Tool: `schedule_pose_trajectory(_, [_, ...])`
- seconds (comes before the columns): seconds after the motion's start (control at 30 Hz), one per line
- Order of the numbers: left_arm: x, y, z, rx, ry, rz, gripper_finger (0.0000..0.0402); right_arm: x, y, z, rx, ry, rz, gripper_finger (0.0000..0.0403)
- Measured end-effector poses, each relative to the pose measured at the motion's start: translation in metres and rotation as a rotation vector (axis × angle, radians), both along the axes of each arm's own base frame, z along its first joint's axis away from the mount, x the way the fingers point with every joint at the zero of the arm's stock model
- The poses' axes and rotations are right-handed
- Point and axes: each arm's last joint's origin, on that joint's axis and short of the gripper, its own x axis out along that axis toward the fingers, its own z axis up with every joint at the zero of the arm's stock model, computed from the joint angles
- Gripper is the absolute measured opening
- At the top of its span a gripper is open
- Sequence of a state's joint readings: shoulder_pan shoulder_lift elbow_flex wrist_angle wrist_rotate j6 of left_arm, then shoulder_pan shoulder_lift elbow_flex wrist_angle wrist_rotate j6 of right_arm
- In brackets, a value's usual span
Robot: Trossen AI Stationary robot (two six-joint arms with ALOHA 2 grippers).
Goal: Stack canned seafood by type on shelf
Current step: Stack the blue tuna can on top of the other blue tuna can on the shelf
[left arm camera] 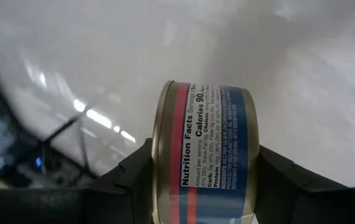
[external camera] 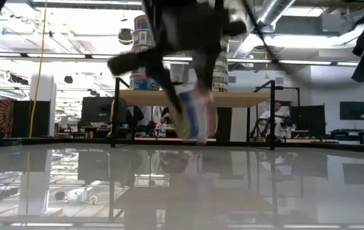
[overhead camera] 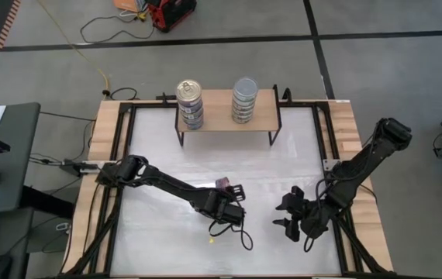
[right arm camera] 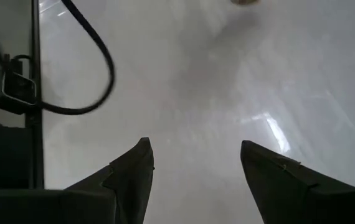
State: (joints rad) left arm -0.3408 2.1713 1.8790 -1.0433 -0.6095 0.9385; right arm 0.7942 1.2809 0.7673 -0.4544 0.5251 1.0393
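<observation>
Tin first: a short round seafood can with a blue-and-red label point(left arm camera: 203, 155) sits pinched on its side between the fingers of our left hand point(overhead camera: 229, 200), near the middle of the white tabletop point(overhead camera: 167, 155). We judge the pick-up made and the carry next. Ahead, on the far light-wood shelf on black legs point(overhead camera: 219, 116), stand a gold-topped stack point(overhead camera: 190, 104) and a silver-topped stack point(overhead camera: 245, 99); we must match the lid and set it flat. Our right hand point(overhead camera: 291, 215) waits spread and empty, near right.

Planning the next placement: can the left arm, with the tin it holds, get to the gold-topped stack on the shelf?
Probably yes. The left gripper holds a can, and only bare table lies between it and the gold-topped stack; the right gripper sits well aside.
</observation>
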Motion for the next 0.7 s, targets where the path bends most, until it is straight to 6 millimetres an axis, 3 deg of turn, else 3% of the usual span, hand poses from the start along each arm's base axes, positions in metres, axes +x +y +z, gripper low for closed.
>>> schedule_pose_trajectory(0.13, [-0.009, 0.001, 0.033, -0.030, -0.160, 0.105, 0.0191, 0.000, -0.002, -0.001, -0.014, 0.007, -0.008, 0.0265])
schedule_pose_trajectory(0.3, [-0.033, 0.005, 0.096, -0.150, -0.418, 0.208, 0.0191, 0.000, -0.003, -0.001, -0.060, -0.009, -0.014, 0.0265])
schedule_pose_trajectory(0.53, [-0.094, 0.026, 0.195, -0.387, -0.801, 0.354, 0.0191, 0.007, -0.010, 0.000, -0.127, -0.018, 0.012, 0.0265])
schedule_pose_trajectory(0.6, [-0.116, 0.037, 0.216, -0.388, -0.886, 0.384, 0.0191, 0.012, -0.015, 0.001, -0.150, -0.025, 0.016, 0.0265])
schedule_pose_trajectory(0.7, [-0.141, 0.048, 0.232, -0.331, -0.941, 0.385, 0.0191, 0.024, -0.024, 0.004, -0.182, -0.056, 0.014, 0.0265])
